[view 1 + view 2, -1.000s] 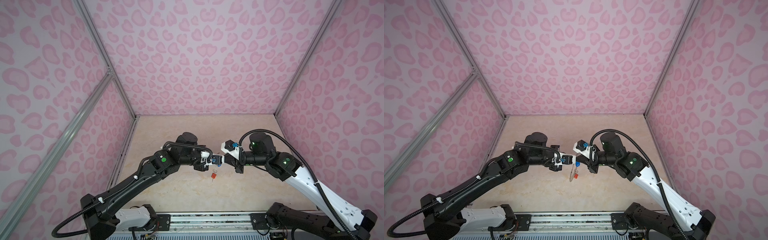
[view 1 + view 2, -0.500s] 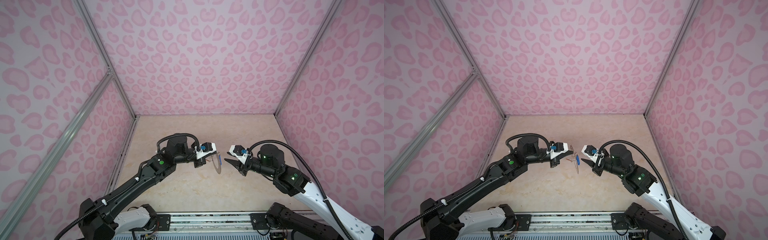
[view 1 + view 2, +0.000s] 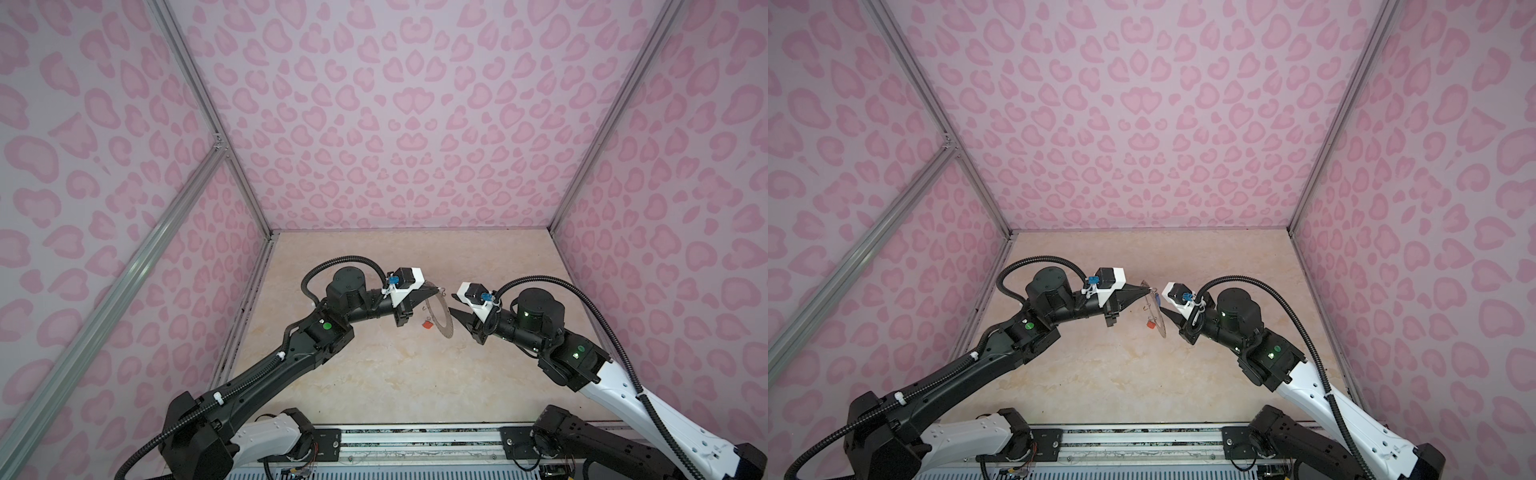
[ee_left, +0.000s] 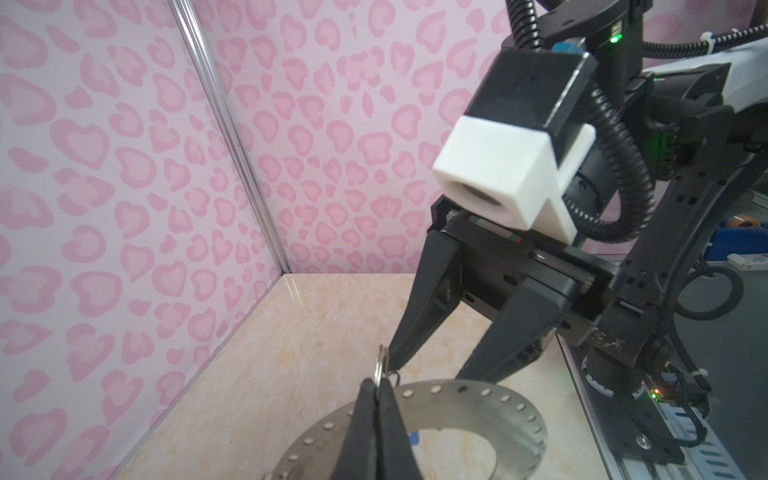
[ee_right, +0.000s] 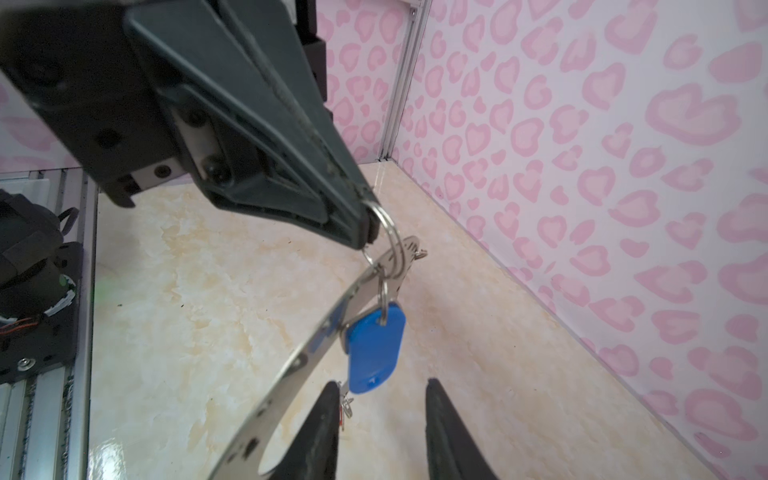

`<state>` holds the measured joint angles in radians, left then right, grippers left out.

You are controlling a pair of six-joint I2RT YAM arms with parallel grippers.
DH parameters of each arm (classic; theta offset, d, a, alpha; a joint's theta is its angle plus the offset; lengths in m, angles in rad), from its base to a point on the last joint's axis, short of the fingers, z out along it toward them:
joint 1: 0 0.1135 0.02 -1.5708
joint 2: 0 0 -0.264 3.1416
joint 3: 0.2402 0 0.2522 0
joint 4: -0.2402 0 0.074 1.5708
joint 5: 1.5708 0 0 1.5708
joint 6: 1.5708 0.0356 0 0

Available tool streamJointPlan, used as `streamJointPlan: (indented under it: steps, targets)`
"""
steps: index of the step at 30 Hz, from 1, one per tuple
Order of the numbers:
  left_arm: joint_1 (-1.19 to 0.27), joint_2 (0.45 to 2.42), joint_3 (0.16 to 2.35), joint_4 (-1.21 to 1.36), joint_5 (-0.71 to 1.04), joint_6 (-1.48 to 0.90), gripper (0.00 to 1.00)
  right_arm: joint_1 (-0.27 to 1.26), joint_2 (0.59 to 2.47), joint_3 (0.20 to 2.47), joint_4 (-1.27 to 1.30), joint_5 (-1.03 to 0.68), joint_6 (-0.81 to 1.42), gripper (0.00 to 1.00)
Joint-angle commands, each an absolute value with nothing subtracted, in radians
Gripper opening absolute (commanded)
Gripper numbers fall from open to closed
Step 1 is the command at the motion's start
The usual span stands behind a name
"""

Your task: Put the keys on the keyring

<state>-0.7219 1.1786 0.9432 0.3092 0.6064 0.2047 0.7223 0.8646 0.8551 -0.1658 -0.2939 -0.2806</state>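
Currently the left gripper [image 5: 366,227] pinches a wire loop [image 5: 394,235] of the keyring [image 4: 498,415], aloft over the table's [image 3: 374,374] middle; blue-tagged key [image 5: 374,349] hangs on it, red-tagged key [image 3: 426,325] seemingly too; right gripper [image 4: 432,370] gapes empty beside

Right wrist view: the flat grey metal ring-shaped disc [image 5: 286,374] runs off the bottom edge, and the blue oval plastic tag [image 5: 376,349] covers its key's blade. Just a sliver of the red oval plastic tag [image 5: 341,409] peeks from behind a finger of the right hand [image 5: 382,382], and those fingers are cropped below too. Left wrist view: the left hand [image 4: 376,384], fingers pressed together, blocks the disc's middle. In both top views the keys are too small to make out, and the red tag [image 3: 426,325] is a mere dot.
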Motion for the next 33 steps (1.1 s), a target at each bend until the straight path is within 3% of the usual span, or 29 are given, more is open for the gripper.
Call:
streamJointPlan:
  steps: [1,7,13,21,24,27,33]
  targets:
    - [-0.720,1.180,0.947,0.406,0.626,0.173,0.03,0.726,0.873,0.862,-0.112,-0.311,-0.283,0.35]
    - [-0.719,1.176,0.947,0.415,0.663,0.170,0.03,0.720,0.846,0.838,-0.084,-0.258,-0.236,0.41]
    - [-0.715,1.193,0.959,0.423,0.770,0.167,0.03,0.662,0.836,0.767,0.002,-0.417,-0.138,0.47]
    - [-0.715,1.213,0.976,0.414,0.824,0.167,0.03,0.652,0.851,0.753,0.090,-0.523,-0.108,0.44]
    - [-0.715,1.219,0.979,0.410,0.811,0.166,0.03,0.670,0.859,0.765,0.088,-0.545,-0.125,0.37]
    - [-0.715,1.223,0.979,0.411,0.787,0.161,0.03,0.744,0.851,0.796,0.012,-0.444,-0.207,0.33]
    - [-0.715,1.223,0.979,0.410,0.759,0.160,0.03,0.891,0.823,0.801,-0.055,-0.118,-0.350,0.35]
